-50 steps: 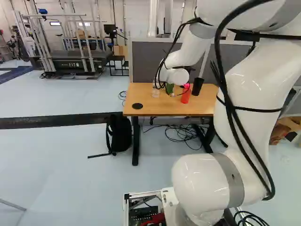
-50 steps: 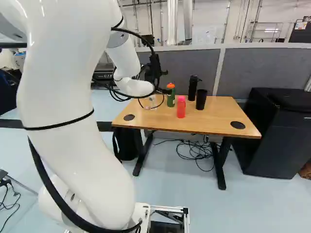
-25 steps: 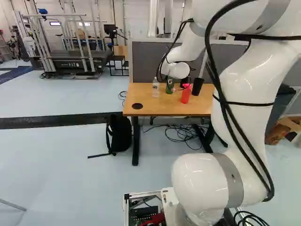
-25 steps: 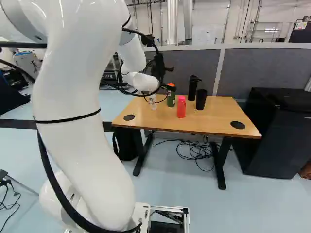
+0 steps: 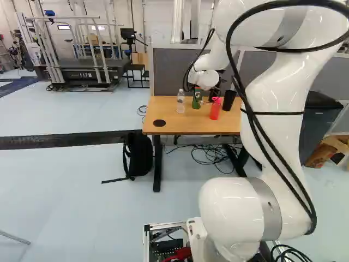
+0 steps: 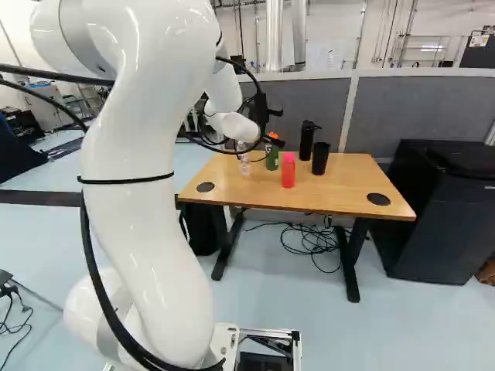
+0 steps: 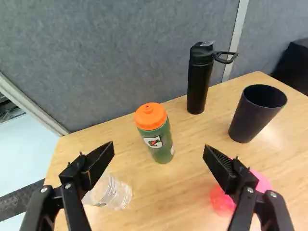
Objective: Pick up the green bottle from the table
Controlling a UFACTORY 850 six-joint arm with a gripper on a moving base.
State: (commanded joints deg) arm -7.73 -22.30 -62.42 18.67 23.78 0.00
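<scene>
Green bottle [image 7: 159, 144] upright on the table [image 6: 348, 174], ahead of our wide-open hand [image 6: 278, 127]

We had the fingers spread well apart, holding nothing. The wooden table stood before a grey partition [image 6: 425, 108], on a pale floor [image 5: 71, 191]; a black cabinet [image 6: 456, 216] stood near one end, cables [image 6: 309, 239] lay below, and a backpack [image 5: 140, 153] leaned by a table leg. A black bottle [image 7: 198, 79] and a dark cup [image 7: 255, 115] stood beyond. In our wrist view, one finger partly hid the clear bottle [image 7: 113, 195], the other the pink bottle [image 7: 221, 199]. Our arm cut off part of the backpack in the right base view.
</scene>
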